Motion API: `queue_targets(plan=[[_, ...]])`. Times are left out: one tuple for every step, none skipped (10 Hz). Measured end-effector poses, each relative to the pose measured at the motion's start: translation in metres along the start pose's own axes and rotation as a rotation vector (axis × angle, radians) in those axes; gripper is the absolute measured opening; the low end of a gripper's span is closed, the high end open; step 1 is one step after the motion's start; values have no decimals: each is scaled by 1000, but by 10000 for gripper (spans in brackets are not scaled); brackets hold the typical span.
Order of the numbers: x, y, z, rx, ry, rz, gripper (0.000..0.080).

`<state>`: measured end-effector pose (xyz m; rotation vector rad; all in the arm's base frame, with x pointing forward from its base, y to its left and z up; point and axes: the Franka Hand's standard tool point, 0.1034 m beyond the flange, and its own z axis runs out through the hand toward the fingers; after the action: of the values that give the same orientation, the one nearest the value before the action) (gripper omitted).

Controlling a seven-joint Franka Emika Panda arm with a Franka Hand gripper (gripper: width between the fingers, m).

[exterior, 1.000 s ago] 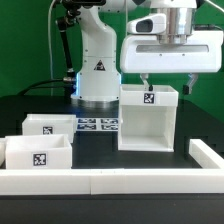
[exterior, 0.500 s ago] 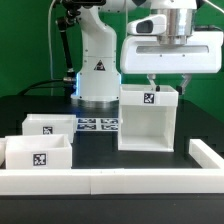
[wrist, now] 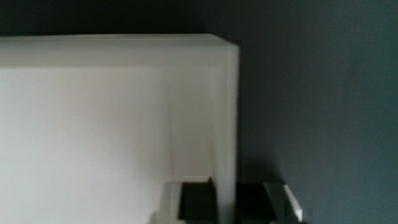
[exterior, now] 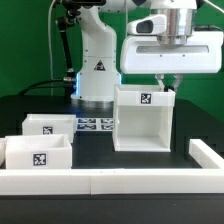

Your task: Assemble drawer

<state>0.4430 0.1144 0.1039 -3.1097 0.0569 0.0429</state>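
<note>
The drawer's tall white casing (exterior: 140, 122), with a black-and-white tag on its top front edge, stands on the dark table right of the middle in the exterior view. My gripper (exterior: 166, 82) is above it, its fingers shut on the top of the casing's right wall. In the wrist view, the gripper (wrist: 238, 200) has its two dark fingers on either side of the casing's (wrist: 107, 120) thin white wall. Two shallow white trays, one (exterior: 48, 125) behind the other (exterior: 38, 153), sit at the exterior view's left, each with a tag.
A long low white rail (exterior: 110, 182) runs along the front and turns up at the exterior view's right (exterior: 205, 155). The marker board (exterior: 98, 124) lies flat behind the casing. The arm's white base (exterior: 98, 70) stands at the back.
The fingers have come together on the casing's right wall. The casing has shifted a little toward the exterior view's left.
</note>
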Motion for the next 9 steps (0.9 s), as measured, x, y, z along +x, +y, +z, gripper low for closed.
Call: queue_targets(plan=[[0,0,0,0,0,0,36],[0,0,0,0,0,0,36],[0,0,0,0,0,0,36],[0,0,0,0,0,0,36],[3,1,0,1,-1,-6,36],[28,5,-1,7,10,-11,36],[48,6,-2,12,22,-6,37],[63,9,-2,15,28,-1,37],[84,12,-4,18,37,10,38]])
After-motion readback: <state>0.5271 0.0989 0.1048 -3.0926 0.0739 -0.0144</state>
